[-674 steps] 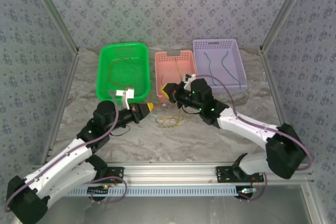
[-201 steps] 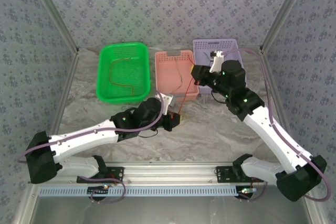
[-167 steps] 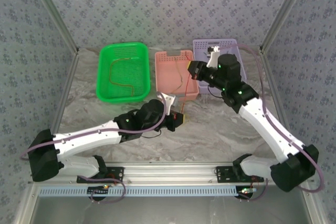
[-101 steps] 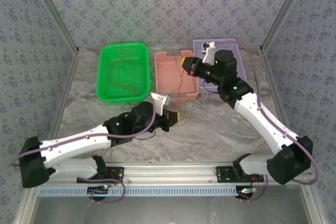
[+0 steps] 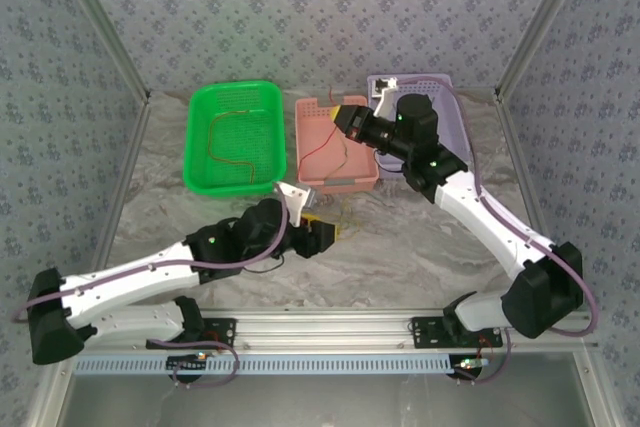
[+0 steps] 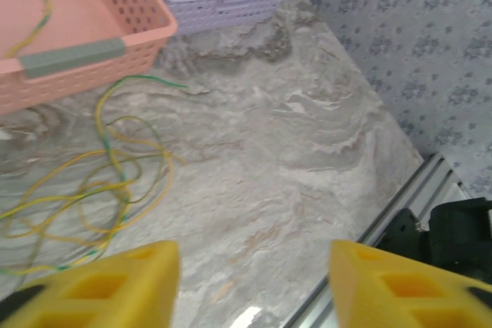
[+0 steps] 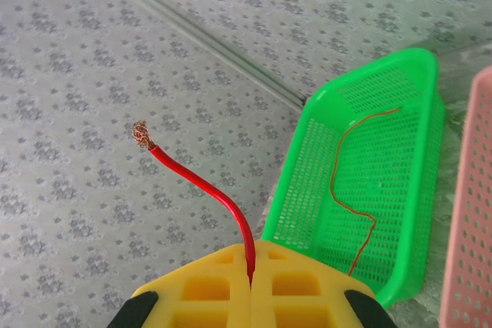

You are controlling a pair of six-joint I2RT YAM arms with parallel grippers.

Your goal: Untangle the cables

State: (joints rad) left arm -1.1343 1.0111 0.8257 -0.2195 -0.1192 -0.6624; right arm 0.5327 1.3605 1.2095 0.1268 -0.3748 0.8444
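Marbled worktop between patterned walls: right arm reaches up and left over the pink basket, right fingers pinched shut on a red cable that trails down over that basket. Left arm lies low along the front, left fingers spread apart and empty, near a yellow-green tangle just before the pink rim. Bare marble lies open rightward to the rail.
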